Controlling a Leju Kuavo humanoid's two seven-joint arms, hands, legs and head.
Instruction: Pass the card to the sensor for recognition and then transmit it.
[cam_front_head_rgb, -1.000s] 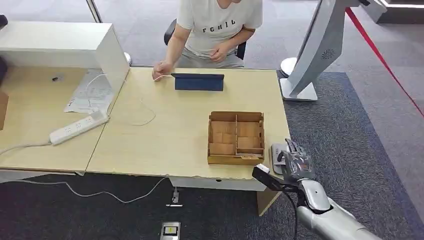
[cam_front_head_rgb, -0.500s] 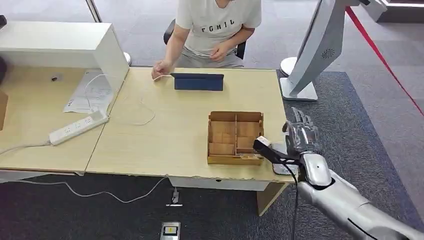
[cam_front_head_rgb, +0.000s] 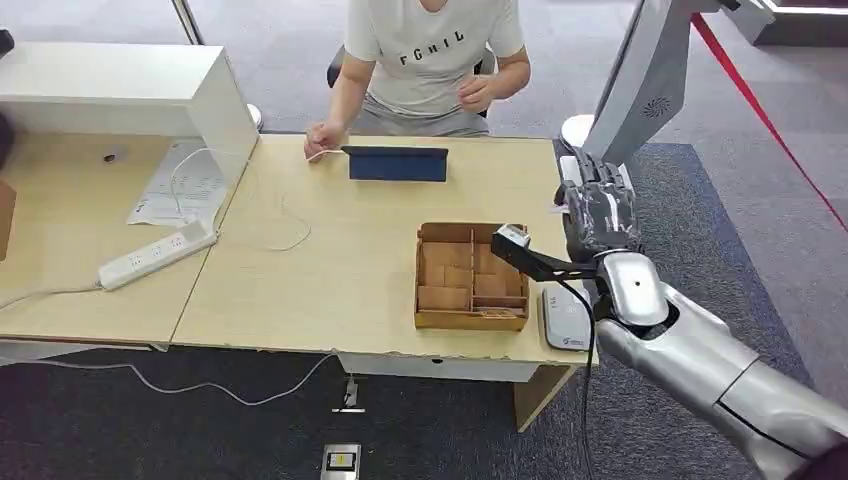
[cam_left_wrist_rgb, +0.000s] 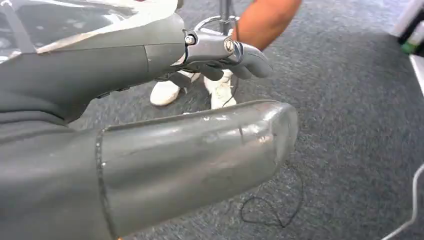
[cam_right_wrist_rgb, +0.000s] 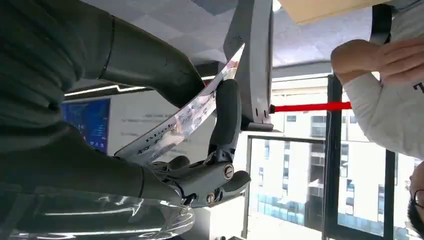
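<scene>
The right hand (cam_front_head_rgb: 597, 212) pinches the thin printed plastic card (cam_right_wrist_rgb: 185, 120) between thumb and fingers, raised beyond the table's right edge. The flat white card sensor (cam_front_head_rgb: 565, 316) lies below and behind it — toward the robot. The person (cam_front_head_rgb: 432, 55) sits farther ahead-left.

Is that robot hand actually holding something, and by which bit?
Yes: the right hand pinches the card by one end, between thumb and a finger. The left hand holds nothing.

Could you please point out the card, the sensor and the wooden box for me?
card (cam_right_wrist_rgb: 185, 120), right wrist view, its printed face.
sensor (cam_front_head_rgb: 566, 318), head view, its flat top.
wooden box (cam_front_head_rgb: 470, 320), head view, its front wall.
</scene>
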